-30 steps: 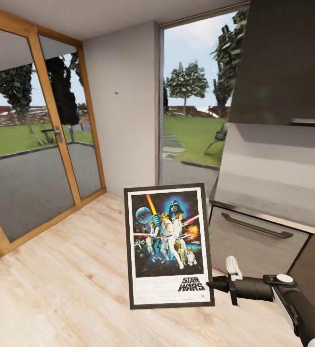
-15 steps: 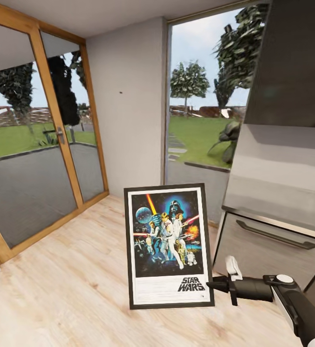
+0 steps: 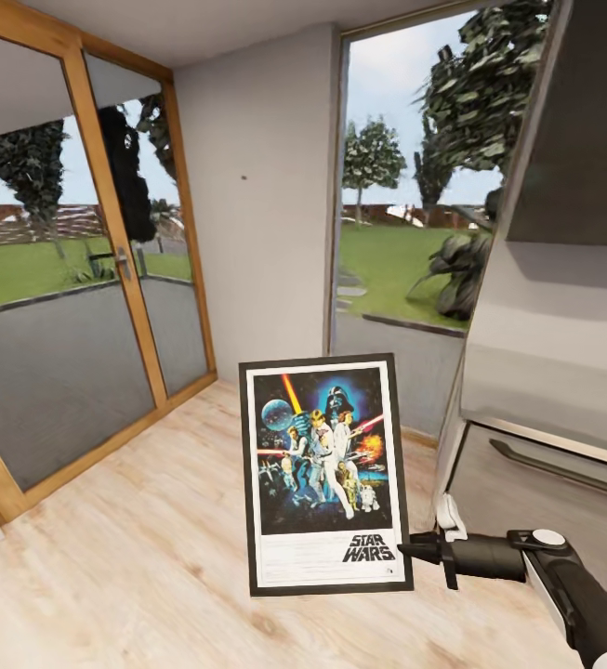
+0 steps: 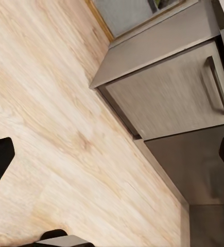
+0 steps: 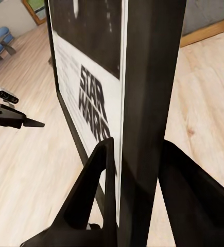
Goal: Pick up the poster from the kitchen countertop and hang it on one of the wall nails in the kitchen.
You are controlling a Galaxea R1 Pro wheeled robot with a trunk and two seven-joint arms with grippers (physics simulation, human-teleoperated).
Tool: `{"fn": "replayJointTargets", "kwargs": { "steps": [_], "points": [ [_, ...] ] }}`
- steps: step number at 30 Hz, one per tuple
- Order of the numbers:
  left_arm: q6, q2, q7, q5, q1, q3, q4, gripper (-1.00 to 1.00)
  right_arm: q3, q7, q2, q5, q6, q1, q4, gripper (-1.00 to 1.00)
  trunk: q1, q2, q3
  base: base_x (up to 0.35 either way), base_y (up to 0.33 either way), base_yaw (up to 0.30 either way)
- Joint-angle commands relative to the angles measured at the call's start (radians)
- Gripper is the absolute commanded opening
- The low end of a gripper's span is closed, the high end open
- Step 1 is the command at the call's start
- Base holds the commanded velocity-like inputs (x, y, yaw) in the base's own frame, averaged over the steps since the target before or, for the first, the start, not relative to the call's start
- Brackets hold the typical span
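My right gripper (image 3: 405, 550) clamps the poster (image 3: 324, 472) upright by its right edge, facing the wall nail (image 3: 244, 177); my left gripper's state is unclear.

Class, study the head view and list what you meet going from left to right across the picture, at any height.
Glass door handle → wall nail → poster → right gripper → cabinet drawer handle.

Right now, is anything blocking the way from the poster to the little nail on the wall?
Nothing visible does. The right gripper holds the poster by its right edge, and only bare wooden floor lies between it and the grey wall with the nail.
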Motion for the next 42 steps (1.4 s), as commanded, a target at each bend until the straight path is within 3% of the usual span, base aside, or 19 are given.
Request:
{"fn": "replayJointTargets", "kwargs": {
  "steps": [1, 18, 28, 42],
  "points": [
    [-0.009, 0.0, -0.001, 0.007, -0.001, -0.008, 0.001, 1.0, -0.002, 0.008, 0.0, 0.0, 0.014, -0.001, -0.001, -1.0, 0.001, -0.002, -0.002, 0.291, 0.187, 0.0],
    [-0.007, 0.0, 0.001, 0.007, -0.001, -0.008, 0.001, 1.0, -0.001, 0.008, 0.0, 0.001, 0.013, -0.001, -0.001, -1.0, 0.001, -0.002, -0.002, 0.308, 0.165, -0.011],
    [-0.005, 0.0, 0.001, 0.007, -0.001, -0.008, 0.001, 1.0, -0.001, 0.008, 0.0, 0.001, 0.013, -0.001, -0.001, -1.0, 0.001, -0.002, 0.001, 0.277, 0.181, -0.257],
    [-0.007, 0.0, 0.001, 0.007, -0.001, -0.008, 0.0, 1.0, -0.001, 0.008, 0.0, 0.001, 0.013, -0.001, -0.001, -1.0, 0.001, -0.002, 0.006, 0.093, 0.074, -0.298]
  ]
}}
